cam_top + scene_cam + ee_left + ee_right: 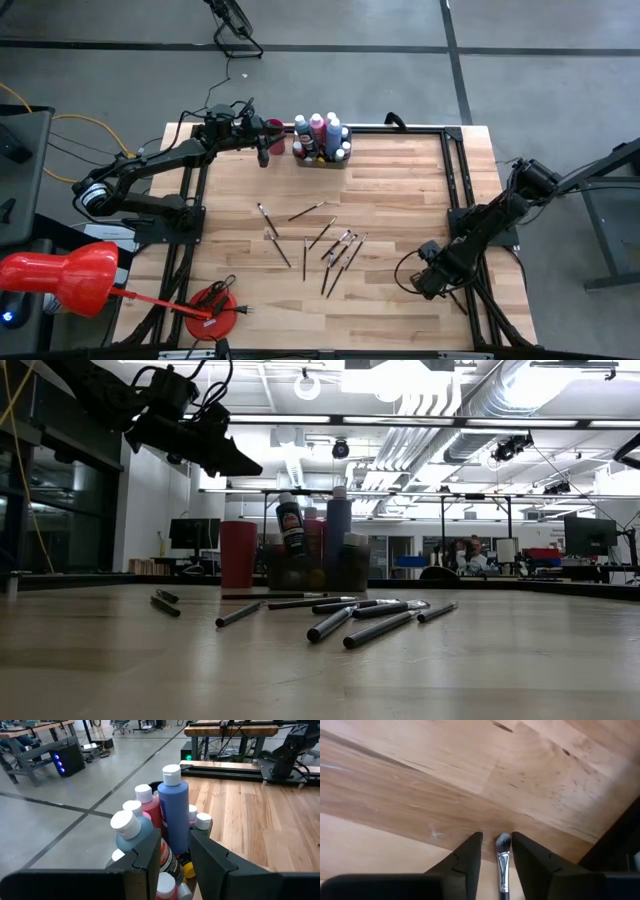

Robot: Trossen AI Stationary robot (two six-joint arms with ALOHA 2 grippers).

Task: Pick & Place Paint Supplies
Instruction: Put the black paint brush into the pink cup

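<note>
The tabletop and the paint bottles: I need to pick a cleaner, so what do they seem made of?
The tabletop looks like jointed wood planks with a satin finish: grain and seams show. The paint bottles look like smooth, slightly glossy plastic with white caps, though glass cannot be ruled out.

Two dark, matte six-joint arms on black bases at the table's sides. Left arm: black segmented links, a white-ringed joint near its base, looped black cables at the wrist. Right arm: black links, a black cable coiled beside its wrist. Each ends in two flat, wedge-shaped black fingers with squared edges.
</note>
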